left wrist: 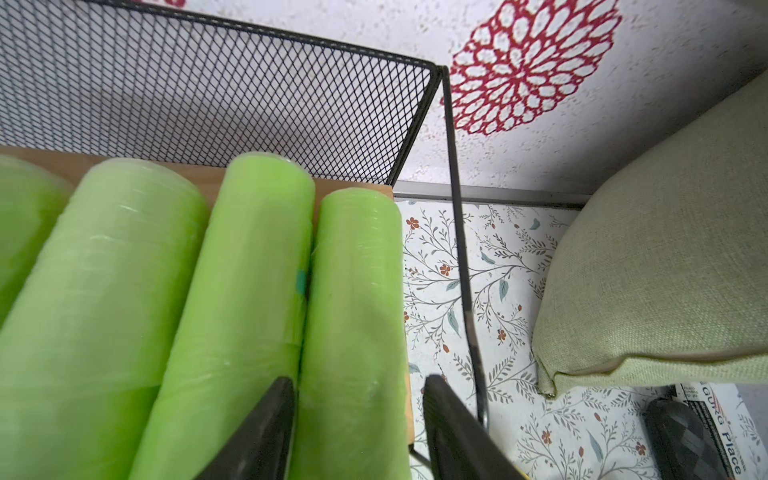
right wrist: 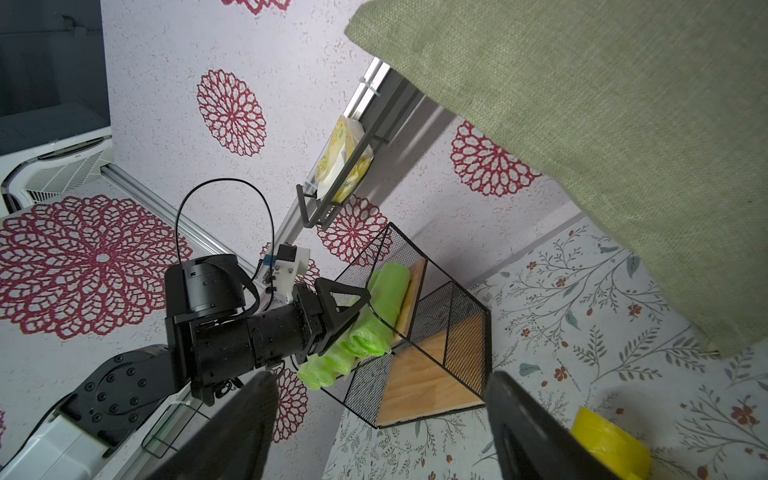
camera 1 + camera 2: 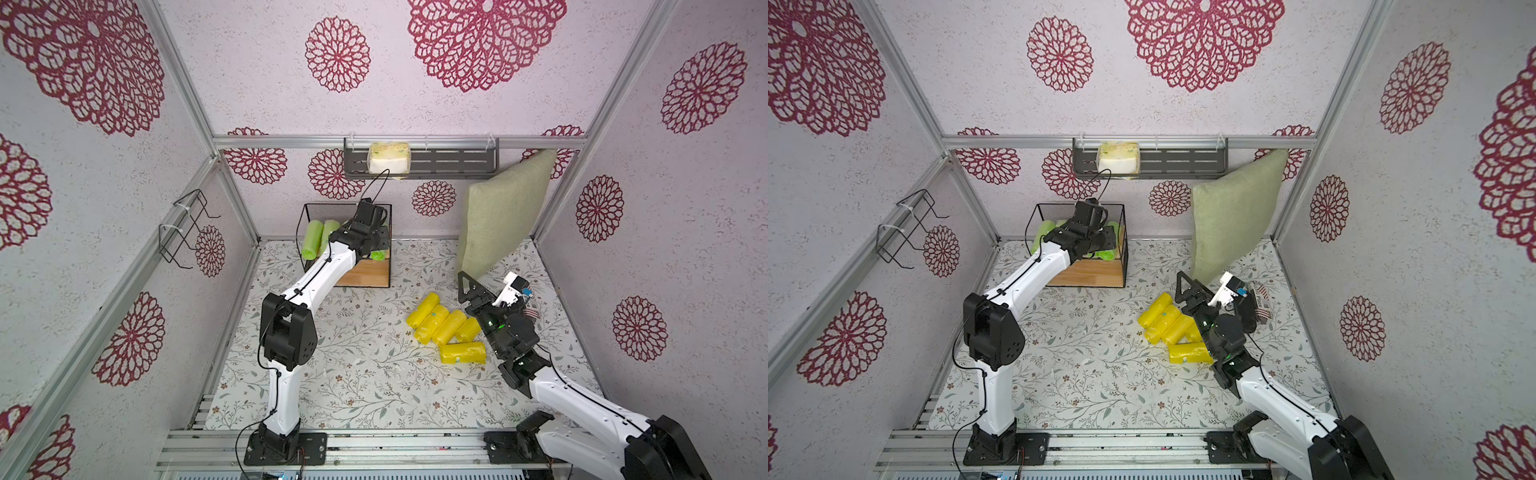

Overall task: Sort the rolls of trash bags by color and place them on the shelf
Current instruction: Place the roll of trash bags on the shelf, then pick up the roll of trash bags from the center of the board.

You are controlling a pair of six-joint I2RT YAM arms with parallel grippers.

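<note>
Now the lime-green plastic rolls of trash bags (image 1: 249, 270) lie side by side on the top level of the small black wire-mesh and wood shelf (image 1: 208, 104), their long way pointing at its mesh back. The left tool (image 1: 359, 380) stands part open around the end green roll (image 1: 357, 291), with a small gap on one side. Five bright yellow plastic rolls (image 3: 444, 328) lie on the flowery worktop (image 3: 353, 374). Four slant together and one lies across. They look light, soft and slippery, so pinch one across its middle. The right tool (image 2: 382, 374) gapes wide and empty.
</note>
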